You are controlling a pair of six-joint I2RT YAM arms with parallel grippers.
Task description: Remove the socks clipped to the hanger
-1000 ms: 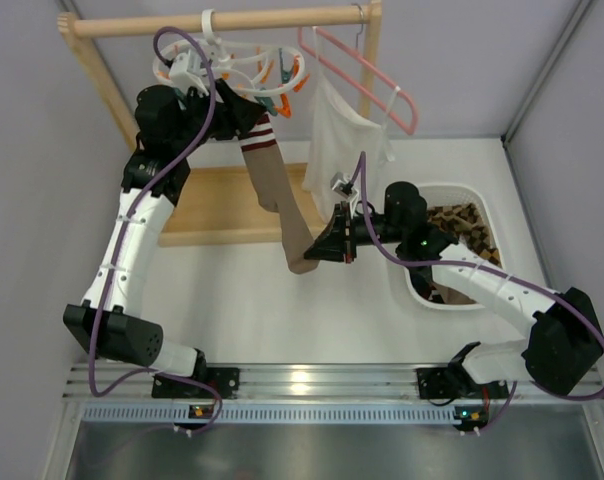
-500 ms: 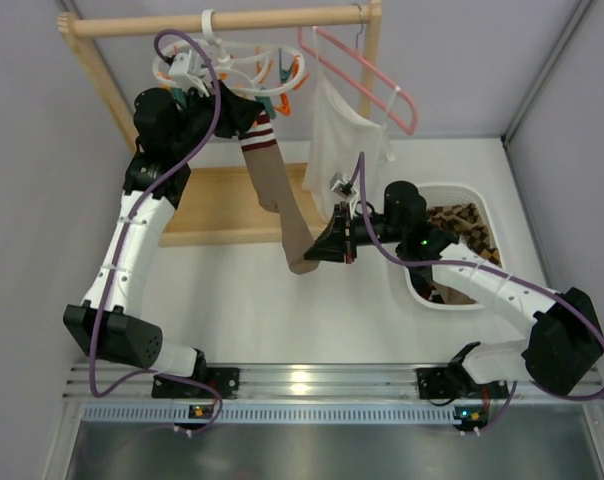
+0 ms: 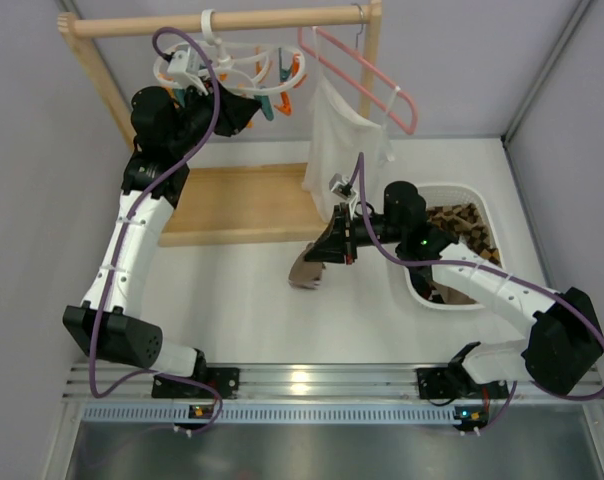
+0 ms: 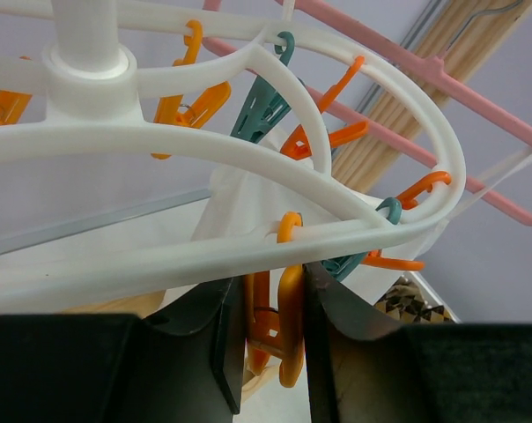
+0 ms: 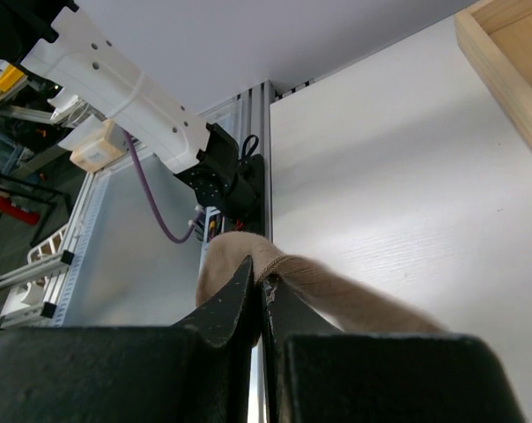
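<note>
White arms (image 3: 132, 235), black joints (image 3: 142, 345), purple cables (image 3: 214, 100)

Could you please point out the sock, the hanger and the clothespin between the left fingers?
sock (image 3: 304, 272): top view, its crumpled middle.
hanger (image 4: 116, 139): left wrist view, its white ring.
clothespin (image 4: 290, 308): left wrist view, its orange arm.

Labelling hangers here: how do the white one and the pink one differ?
The white hanger is an oval ring with dangling orange and teal clothespins; the pink hanger is a thin bent frame. The pink hanger carries a white garment; no cloth shows on the white hanger. Both hang from the wooden rod.
</note>
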